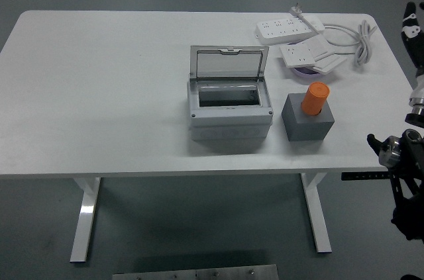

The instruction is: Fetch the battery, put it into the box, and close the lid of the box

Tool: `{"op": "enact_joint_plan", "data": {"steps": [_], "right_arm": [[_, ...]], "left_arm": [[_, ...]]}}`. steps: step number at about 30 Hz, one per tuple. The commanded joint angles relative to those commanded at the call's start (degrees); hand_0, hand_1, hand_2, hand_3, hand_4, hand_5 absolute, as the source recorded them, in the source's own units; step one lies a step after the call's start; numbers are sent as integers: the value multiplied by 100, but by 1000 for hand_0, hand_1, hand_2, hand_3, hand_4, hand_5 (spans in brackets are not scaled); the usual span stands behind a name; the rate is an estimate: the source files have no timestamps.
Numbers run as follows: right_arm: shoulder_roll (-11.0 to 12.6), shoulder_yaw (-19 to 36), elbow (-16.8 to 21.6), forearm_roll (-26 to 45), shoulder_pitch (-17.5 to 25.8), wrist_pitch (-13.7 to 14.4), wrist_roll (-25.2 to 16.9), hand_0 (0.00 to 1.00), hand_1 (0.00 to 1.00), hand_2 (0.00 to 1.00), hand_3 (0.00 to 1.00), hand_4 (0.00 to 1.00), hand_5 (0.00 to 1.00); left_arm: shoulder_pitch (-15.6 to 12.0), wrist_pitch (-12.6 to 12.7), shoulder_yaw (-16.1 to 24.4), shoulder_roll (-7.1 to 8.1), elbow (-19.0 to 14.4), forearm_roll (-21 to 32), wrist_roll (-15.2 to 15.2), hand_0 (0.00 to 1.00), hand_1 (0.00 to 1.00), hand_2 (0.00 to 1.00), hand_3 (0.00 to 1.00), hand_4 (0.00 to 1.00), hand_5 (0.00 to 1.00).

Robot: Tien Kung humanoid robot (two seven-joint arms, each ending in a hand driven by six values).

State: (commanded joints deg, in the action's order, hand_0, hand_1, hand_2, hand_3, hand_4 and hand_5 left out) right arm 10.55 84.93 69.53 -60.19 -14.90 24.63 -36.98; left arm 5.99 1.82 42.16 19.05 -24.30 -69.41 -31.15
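The battery (316,98) is an orange cylinder standing upright in a dark grey block holder (307,121) on the right half of the white table (99,94). The grey box (230,111) sits at the table's middle, just left of the holder. Its clear lid (228,63) is open and stands up at the back, and the inside looks empty. My right arm (405,154) is at the picture's right edge, off the table. Its hand (412,25) shows partly at the upper right edge, well away from the battery. My left arm is out of view.
Two white power strips (290,27) with a coiled white cable (361,40) lie at the back right. One strip rests on a purple round object (306,73) just behind the holder. Grey floor surrounds the table.
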Motion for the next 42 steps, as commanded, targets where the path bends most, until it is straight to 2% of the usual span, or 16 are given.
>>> {"op": "enact_joint_plan", "data": {"steps": [4,5,14,16,17,18,22,23,28,29,34,35,42], "right_arm": [[95,-336,-152,204,-8,5,0,606,629,655,754,734,60],[123,-457,-197,240,-15,-15,0,537,537,564,635,741,85],[220,-942,-520,202,-147,-311,0,528,529,551,620,742,92],[230,-1011,-676,157,-199,-383,9,528,529,551,620,742,92],[231,-1039,-744,138,-221,-410,22,570,572,574,630,765,118],[229,-1068,-827,121,-246,-447,54,570,572,574,630,765,118],[199,-1190,-1222,-26,-356,-673,337,570,572,574,630,765,118],[191,-1221,-1301,-66,-378,-729,411,651,621,605,661,779,129],[162,-1388,-1602,-208,-455,-919,669,651,621,605,661,779,129],[160,-1413,-1625,-219,-460,-931,688,696,680,664,712,812,167],[155,-1551,-1671,-260,-470,-958,748,696,680,664,712,812,167],[155,-1575,-1673,-265,-469,-959,756,775,791,779,855,905,294],[183,-1784,-1670,-265,-430,-970,796,771,800,790,870,903,295]], "left_arm": [[11,3,2,-4,-1,4,-1,632,698,573,541,500,2],[15,6,2,-6,-1,8,1,632,698,573,541,500,2],[53,-5,11,-14,-3,-5,-2,632,698,573,541,500,2],[65,-10,18,-16,-4,-14,-3,632,698,573,541,500,2],[70,-12,21,-17,-4,-17,-5,632,698,573,541,500,2],[75,-16,25,-18,-4,-24,-6,632,698,573,541,500,2],[102,-32,32,-26,-7,-34,-8,632,698,573,541,500,2],[109,-35,34,-28,-8,-35,-9,632,698,573,541,500,2],[147,-54,53,-42,-9,-64,-12,632,698,573,541,500,2],[152,-57,57,-43,-10,-70,-13,632,698,573,541,500,2],[168,-72,84,-43,-12,-103,-23,632,698,573,541,500,2],[169,-73,85,-43,-12,-105,-24,632,698,573,541,500,2],[189,-82,92,-61,-13,-109,-30,632,698,573,541,500,2]]}}
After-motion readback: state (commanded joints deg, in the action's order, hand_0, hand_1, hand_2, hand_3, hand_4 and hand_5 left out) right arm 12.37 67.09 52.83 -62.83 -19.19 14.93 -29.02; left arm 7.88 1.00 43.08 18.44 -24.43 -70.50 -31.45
